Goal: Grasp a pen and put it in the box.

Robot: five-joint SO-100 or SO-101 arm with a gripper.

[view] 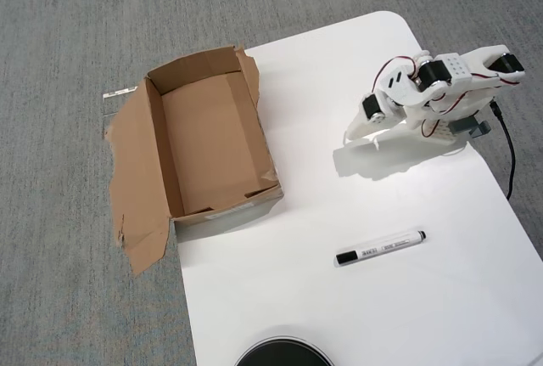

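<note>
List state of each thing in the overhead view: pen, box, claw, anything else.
pen: capped, lying flat on the table, free of the claw
box: open, empty, flaps torn, at the table's left edge
claw: tips down near the table, holding nothing; open or shut unclear
table: white
dark round object: cut off at the bottom edge

Bright, even light from above; sharp picture throughout.

In the overhead view the white desk (407,298) is lit so strongly that its surface shows almost no texture, though nothing glares. The arm (433,90) throws a soft grey shadow down and to the left, and the pen (379,247) a thin one just below itself. The box (212,141) is darker along its left inner wall. The carpet (68,35) keeps its grain to the edges, without visible bending.
</note>
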